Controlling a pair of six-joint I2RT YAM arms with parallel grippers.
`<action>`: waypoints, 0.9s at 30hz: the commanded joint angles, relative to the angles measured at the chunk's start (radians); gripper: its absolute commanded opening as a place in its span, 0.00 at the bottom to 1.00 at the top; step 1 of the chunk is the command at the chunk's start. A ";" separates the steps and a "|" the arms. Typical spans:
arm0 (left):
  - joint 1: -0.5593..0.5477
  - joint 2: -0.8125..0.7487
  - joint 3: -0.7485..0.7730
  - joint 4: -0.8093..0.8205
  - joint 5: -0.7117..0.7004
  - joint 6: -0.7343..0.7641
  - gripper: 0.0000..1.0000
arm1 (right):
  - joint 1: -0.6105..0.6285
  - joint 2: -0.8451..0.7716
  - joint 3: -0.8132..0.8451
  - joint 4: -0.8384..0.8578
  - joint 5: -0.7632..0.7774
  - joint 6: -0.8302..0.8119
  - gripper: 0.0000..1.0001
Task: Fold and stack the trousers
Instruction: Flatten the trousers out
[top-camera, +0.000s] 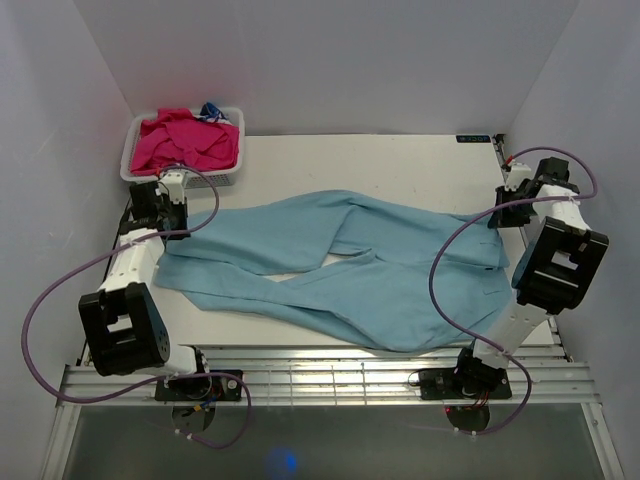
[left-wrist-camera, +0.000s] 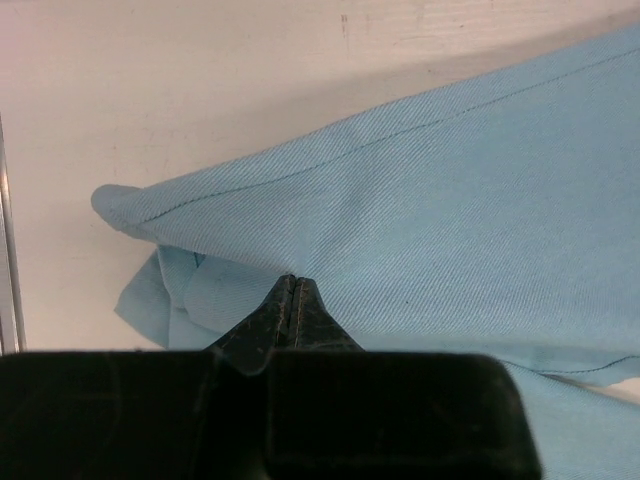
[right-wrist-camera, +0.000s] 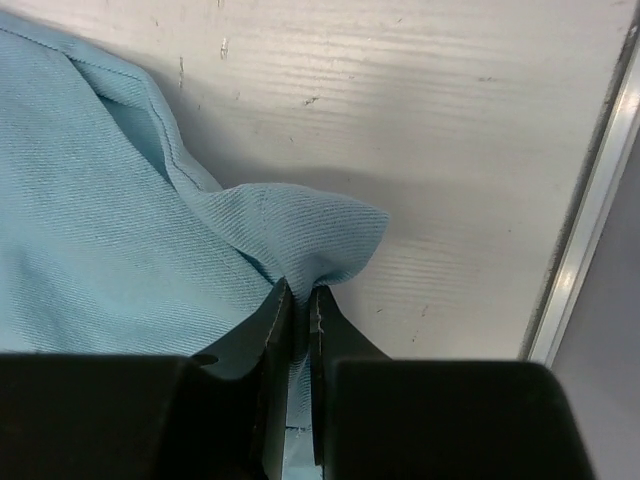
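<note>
Across mid-frame of the top view, trousers lie spread on the table, left gripper pinching a leg end at left, right gripper pinching a corner at right.

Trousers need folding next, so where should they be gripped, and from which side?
Take the trousers at the far corner of each end, coming from the outer side. They lie stretched across the table, leaving those corners within reach. The left tool and the right tool pinch there now.
</note>
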 joint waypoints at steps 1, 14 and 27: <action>0.023 -0.010 0.001 0.070 -0.040 0.046 0.00 | 0.005 0.013 -0.013 0.043 -0.009 -0.018 0.08; 0.031 0.269 0.360 0.208 -0.067 0.114 0.00 | 0.030 0.162 0.205 0.083 0.020 0.063 0.08; 0.133 0.327 0.481 0.087 0.018 0.022 0.97 | 0.063 0.190 0.367 0.000 0.103 0.043 0.98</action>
